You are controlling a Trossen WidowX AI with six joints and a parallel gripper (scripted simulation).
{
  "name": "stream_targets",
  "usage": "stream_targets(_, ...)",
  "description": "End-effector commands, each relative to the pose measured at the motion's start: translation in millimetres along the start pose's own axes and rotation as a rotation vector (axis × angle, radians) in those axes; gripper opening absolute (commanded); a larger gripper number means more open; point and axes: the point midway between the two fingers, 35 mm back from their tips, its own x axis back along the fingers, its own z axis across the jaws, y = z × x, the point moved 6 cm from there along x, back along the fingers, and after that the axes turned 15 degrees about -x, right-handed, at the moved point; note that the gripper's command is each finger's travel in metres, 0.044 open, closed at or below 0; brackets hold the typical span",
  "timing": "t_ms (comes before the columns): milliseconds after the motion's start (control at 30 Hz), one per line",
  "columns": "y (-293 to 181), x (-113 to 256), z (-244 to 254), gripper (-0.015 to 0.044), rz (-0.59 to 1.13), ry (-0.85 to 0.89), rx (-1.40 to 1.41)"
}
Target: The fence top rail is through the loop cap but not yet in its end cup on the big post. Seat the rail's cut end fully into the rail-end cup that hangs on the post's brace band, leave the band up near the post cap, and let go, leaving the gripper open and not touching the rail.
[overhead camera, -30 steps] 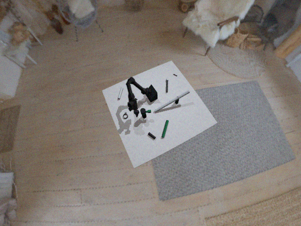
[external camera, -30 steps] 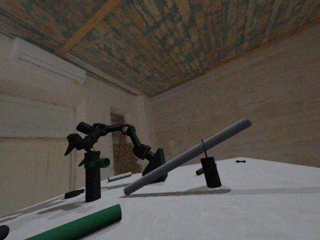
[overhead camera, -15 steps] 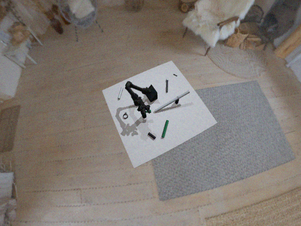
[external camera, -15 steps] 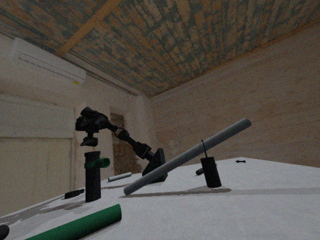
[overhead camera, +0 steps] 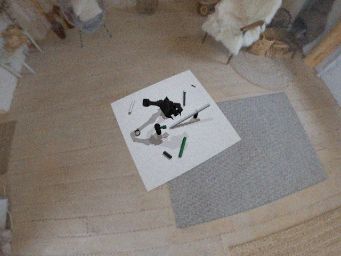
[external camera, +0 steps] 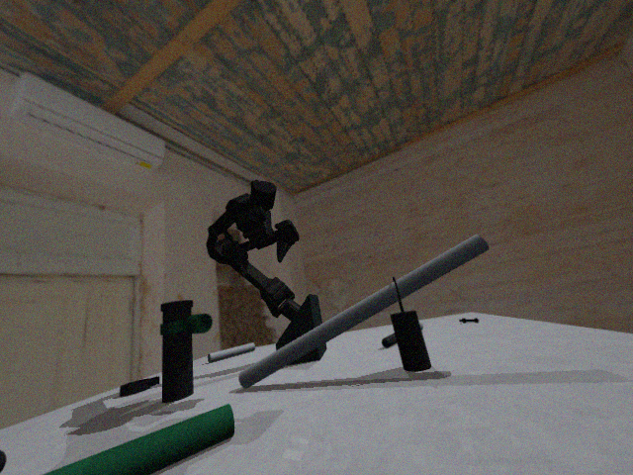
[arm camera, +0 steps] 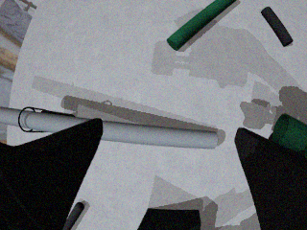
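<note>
The grey top rail (overhead camera: 189, 116) (external camera: 347, 318) (arm camera: 158, 134) slants through the wire loop (external camera: 398, 294) (arm camera: 24, 120) of the short black post (external camera: 410, 341) (overhead camera: 195, 114). Its lower end is down at the table beside the big post, outside the cup; its far end is raised. The black big post (external camera: 177, 357) (overhead camera: 157, 128) stands upright. The green rail-end cup (overhead camera: 163, 127) (external camera: 201, 324) (arm camera: 291, 132) hangs on the green band near the post's cap, facing the rail side. My gripper (arm camera: 171, 130) is open and empty, above the rail, not holding it.
A green rod (overhead camera: 182, 146) (external camera: 153, 448) (arm camera: 201, 25) and a short black cylinder (overhead camera: 167, 154) (arm camera: 276, 26) lie beyond the big post. A black ring (overhead camera: 137, 135), a pale rod (overhead camera: 131, 106) (external camera: 230, 352) and a dark rod (overhead camera: 184, 98) lie on the white table (overhead camera: 220, 132).
</note>
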Motion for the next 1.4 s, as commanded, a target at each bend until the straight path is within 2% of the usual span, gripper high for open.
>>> stream_targets(0,-19,7,16,0.044,-0.034,-0.072,0.161)
stream_targets(167,-18,7,15,0.044,-0.034,-0.074,0.173)
stream_targets(267,-12,5,4,0.044,-0.035,-0.09,0.275)
stream_targets(500,11,0,-51,0.044,-0.006,-0.188,0.778)
stream_targets(767,22,-1,-113,0.044,0.108,-0.298,1.311)
stream_targets(1200,23,-1,-117,0.044,0.117,-0.304,1.34)
stream_targets(1367,14,-19,-122,0.044,0.117,-0.302,1.339)
